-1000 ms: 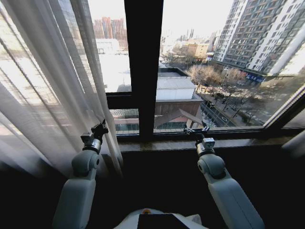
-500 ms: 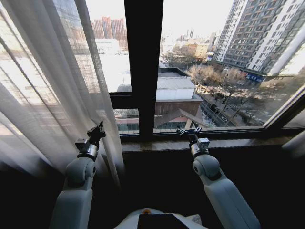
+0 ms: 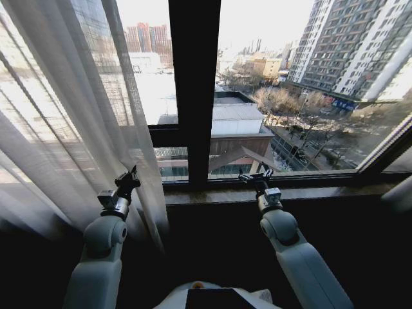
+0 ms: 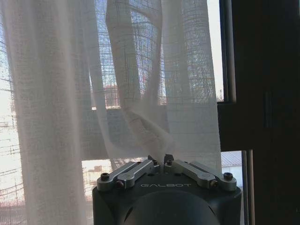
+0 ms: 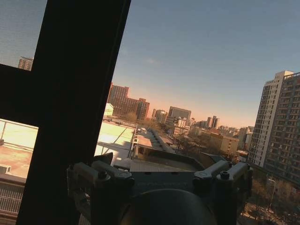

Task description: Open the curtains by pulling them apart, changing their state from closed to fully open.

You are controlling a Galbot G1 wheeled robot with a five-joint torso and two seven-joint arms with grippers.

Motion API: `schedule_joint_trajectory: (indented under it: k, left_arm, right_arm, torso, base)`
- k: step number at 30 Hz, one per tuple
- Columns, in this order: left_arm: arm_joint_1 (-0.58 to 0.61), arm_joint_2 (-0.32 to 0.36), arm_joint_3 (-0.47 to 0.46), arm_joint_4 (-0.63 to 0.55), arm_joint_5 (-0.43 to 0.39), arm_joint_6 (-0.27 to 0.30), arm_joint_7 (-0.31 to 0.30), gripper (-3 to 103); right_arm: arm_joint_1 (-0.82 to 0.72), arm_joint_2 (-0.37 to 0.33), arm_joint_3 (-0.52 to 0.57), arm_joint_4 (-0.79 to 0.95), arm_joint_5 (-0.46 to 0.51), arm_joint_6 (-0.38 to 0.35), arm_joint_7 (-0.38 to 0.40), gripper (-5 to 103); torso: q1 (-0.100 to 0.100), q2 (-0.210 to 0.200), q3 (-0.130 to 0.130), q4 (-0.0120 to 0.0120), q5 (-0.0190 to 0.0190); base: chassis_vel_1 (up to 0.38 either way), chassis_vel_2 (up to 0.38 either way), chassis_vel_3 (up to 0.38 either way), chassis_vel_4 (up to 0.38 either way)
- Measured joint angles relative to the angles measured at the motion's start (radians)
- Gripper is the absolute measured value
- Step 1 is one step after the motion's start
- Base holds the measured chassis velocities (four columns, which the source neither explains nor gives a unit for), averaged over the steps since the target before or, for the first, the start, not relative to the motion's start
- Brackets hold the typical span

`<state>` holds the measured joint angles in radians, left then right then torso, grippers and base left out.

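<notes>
The left curtain (image 3: 71, 116), sheer white with long pleats, covers most of the left pane but stops short of the dark centre post. My left gripper (image 3: 131, 175) is at the curtain's inner edge, low down near the sill. In the left wrist view a diagonal fold of the curtain (image 4: 56, 93) runs down into the left gripper (image 4: 159, 160), whose fingers are shut on the fabric. My right gripper (image 3: 254, 175) hovers open just above the sill, right of the post. Its spread fingers (image 5: 93, 171) hold nothing. A pale shape (image 3: 400, 193) at the far right edge may be the other panel.
A thick dark window post (image 3: 193, 90) stands between the two arms and shows close beside the right gripper (image 5: 161, 165). A dark crossbar (image 3: 161, 135) and the sill (image 3: 335, 192) run along the glass. The right pane is uncovered, with city buildings beyond.
My left gripper has shifted left and slightly lower along the curtain's edge. The right gripper has moved a little left toward the post. Little has changed over the last half second.
</notes>
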<state>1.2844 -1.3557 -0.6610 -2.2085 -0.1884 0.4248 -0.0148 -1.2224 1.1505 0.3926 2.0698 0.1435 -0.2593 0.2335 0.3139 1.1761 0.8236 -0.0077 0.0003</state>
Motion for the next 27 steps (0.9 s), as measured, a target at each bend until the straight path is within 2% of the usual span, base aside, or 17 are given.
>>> schedule_joint_trajectory:
  k: [10, 27]
  left_arm:
    - [0.024, 0.000, -0.010, -0.017, -0.001, -0.010, 0.001, 0]
    - [0.055, -0.002, -0.026, -0.032, -0.005, -0.033, 0.002, 0]
  right_arm:
    - [-0.020, 0.003, -0.003, 0.021, -0.003, 0.000, 0.001, 100]
    - [-0.047, 0.015, -0.012, 0.046, -0.014, 0.001, 0.003, 100]
  torso:
    - [0.000, 0.000, 0.000, 0.0003, -0.0003]
    - [0.000, 0.000, 0.000, 0.0002, -0.0002]
  base:
    - [0.229, 0.224, -0.208, -0.219]
    - [0.336, 0.339, -0.337, -0.333]
